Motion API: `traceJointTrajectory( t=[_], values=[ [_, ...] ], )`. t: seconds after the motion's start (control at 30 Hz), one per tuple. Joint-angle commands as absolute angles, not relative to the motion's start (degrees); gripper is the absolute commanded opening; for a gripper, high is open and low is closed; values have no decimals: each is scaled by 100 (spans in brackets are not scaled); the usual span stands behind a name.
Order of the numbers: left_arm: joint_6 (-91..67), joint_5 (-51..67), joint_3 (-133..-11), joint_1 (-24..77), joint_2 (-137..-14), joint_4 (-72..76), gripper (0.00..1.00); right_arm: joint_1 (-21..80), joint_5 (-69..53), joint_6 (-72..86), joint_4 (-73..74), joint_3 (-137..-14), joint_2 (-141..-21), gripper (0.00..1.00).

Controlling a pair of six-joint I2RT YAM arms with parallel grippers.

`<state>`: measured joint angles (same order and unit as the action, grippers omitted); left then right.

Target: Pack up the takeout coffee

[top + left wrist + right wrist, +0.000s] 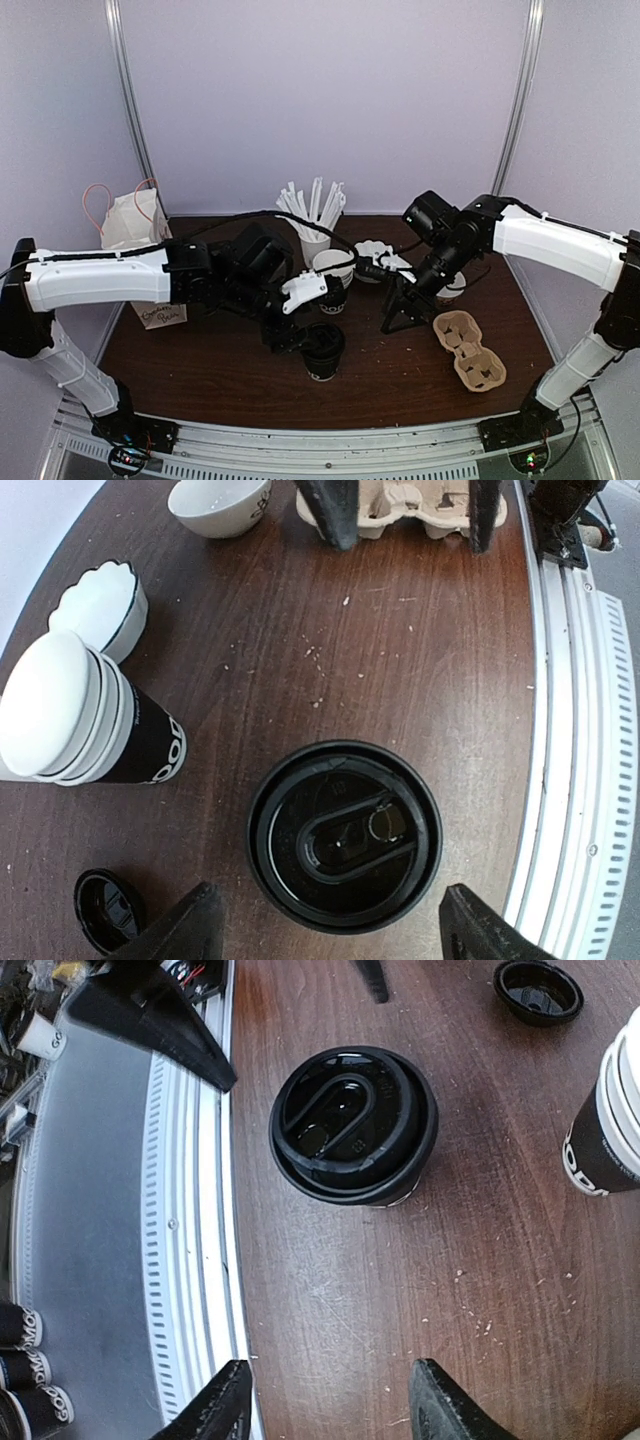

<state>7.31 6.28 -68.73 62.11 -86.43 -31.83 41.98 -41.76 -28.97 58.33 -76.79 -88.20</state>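
- The left hand [330, 900] is open. Its two dark fingers [190, 925] stand on either side of the takeout coffee [345, 835] without touching it.
- The coffee stands upright on the worktop [400, 660], right at the fingertips, with its black lid on.
- To grasp well, I judge the hand should centre on the cup and set its fingers on the wall below the lid's rim. It should then close gently so the paper does not buckle, and lift level.
- A loose black lid [108, 910] lies just beside one finger.
- Farther ahead and to that same side, white cups are stacked in a black cup [80, 720]. Its white lettering shows "OOD"; the rest is hidden.
- Farthest ahead, well apart from the hand, sit a cream bowl [220, 502] and a cardboard cup carrier [410, 505], which is probably where the coffee goes.
- The right hand [332, 1365] is also open and holds nothing. It hovers over the worktop with the coffee ahead of it.
- The raised marks on the coffee's lid are too small to read.
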Motion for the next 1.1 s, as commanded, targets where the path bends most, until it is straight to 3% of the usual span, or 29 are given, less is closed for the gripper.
traceJointTrajectory(
  t=[0.0,0.2,0.4,0.6,1.07],
  values=[
    [623,971,-7498,5727,-8934,-3369,77,4746,-3468,-3410,5713,-7523,-8381,52],
    [-881,2673,-7931,4687,-9456,-3081,63,5901,-1956,-3747,5456,-7468,-8475,42],
    [-1885,3142,-7927,4366,-9932,-3165,54,6931,-1039,-3957,5284,-7621,-8825,40],
    [-2629,3549,-7441,4281,-9983,-2613,51,7114,-814,-3942,5107,-7916,-9275,46],
    [-2719,3677,-7179,4272,-10196,-2481,47,7200,-596,-3824,5059,-8428,-9944,47]
  ],
)
